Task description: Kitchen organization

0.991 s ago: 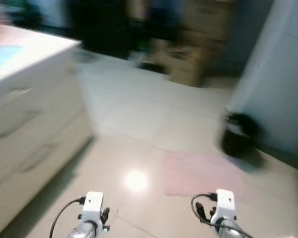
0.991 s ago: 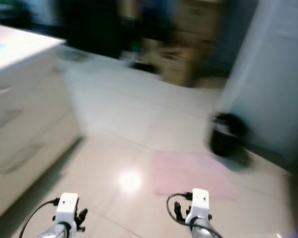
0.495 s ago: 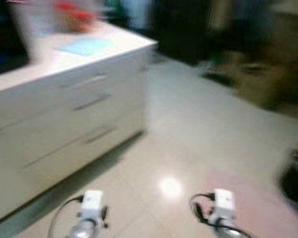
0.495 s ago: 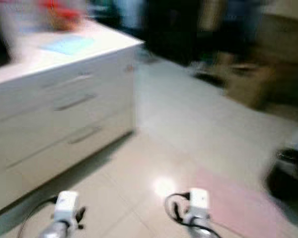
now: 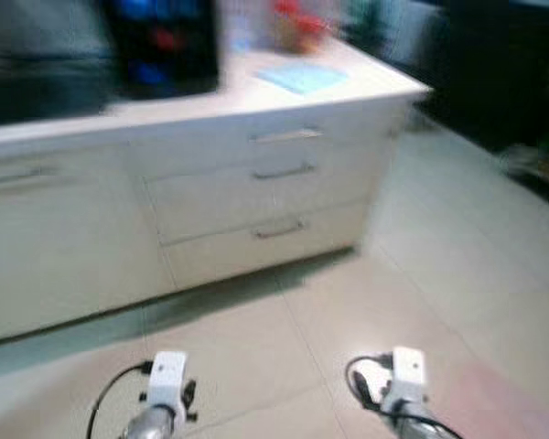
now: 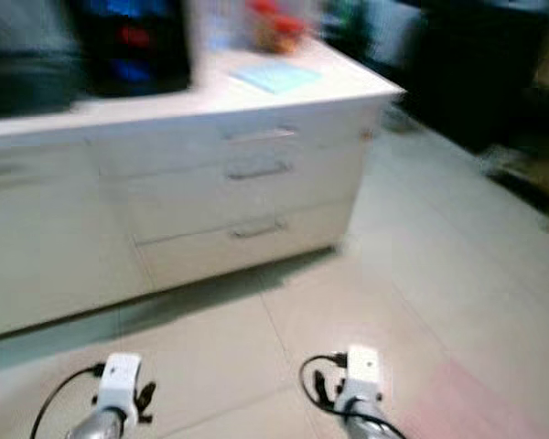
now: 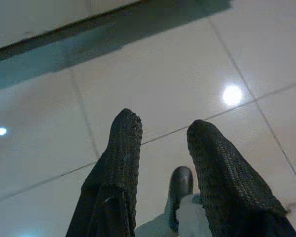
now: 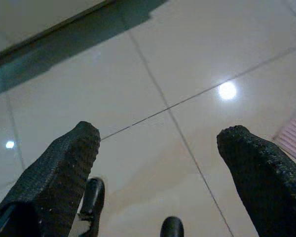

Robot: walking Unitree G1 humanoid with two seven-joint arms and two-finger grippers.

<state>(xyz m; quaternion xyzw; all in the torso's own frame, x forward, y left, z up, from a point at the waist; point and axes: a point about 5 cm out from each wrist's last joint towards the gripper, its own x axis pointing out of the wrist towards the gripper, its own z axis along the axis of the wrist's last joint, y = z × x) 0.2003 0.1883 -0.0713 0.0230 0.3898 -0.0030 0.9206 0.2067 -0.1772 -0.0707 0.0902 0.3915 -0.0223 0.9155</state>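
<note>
Head views, blurred: white counter (image 5: 256, 91) w/ drawers (image 5: 284, 172) fills upper left to centre; blue cloth (image 5: 300, 77) and red item (image 5: 293, 20) on top near upper centre, dark box (image 5: 165, 46) left of them. Both arms low at bottom edge over the tile floor (image 5: 439, 274).

L wrist view: left gripper (image 7: 163, 129) over tiles, fingers narrowly apart, holding nothing.

R wrist view: right gripper (image 8: 158, 138) wide open, empty; pink mat (image 8: 293, 133) at right edge.
</note>
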